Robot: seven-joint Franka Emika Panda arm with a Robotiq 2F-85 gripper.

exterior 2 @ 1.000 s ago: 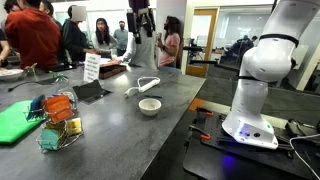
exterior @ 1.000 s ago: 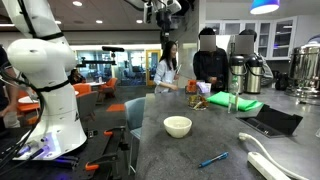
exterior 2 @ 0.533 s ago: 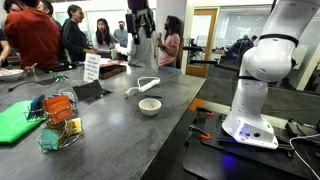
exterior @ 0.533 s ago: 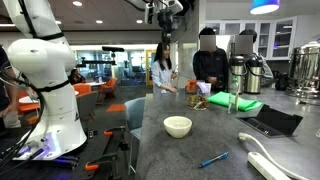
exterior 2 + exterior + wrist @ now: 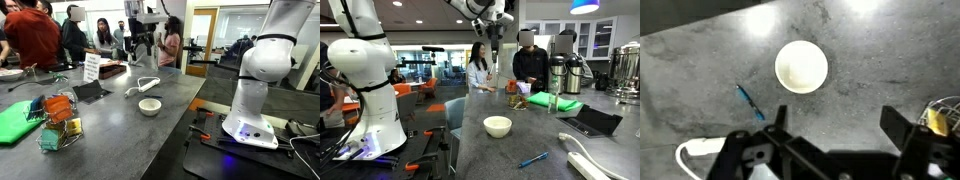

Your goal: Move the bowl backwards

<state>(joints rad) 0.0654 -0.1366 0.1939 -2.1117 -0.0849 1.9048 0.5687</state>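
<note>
The grey surface [image 5: 880, 50] carried the bowl [image 5: 801, 66], upright and near its edge, with a pen close by. It looked light, rigid and smooth, likely slippery and chippable, so best pinched across one rim wall. The claw [image 5: 837, 128] hung high above it, spread wide and empty, the bowl lying beyond its fingertips in the wrist view.

No lettering, label, brand or number can be read on the bowl in any view
</note>
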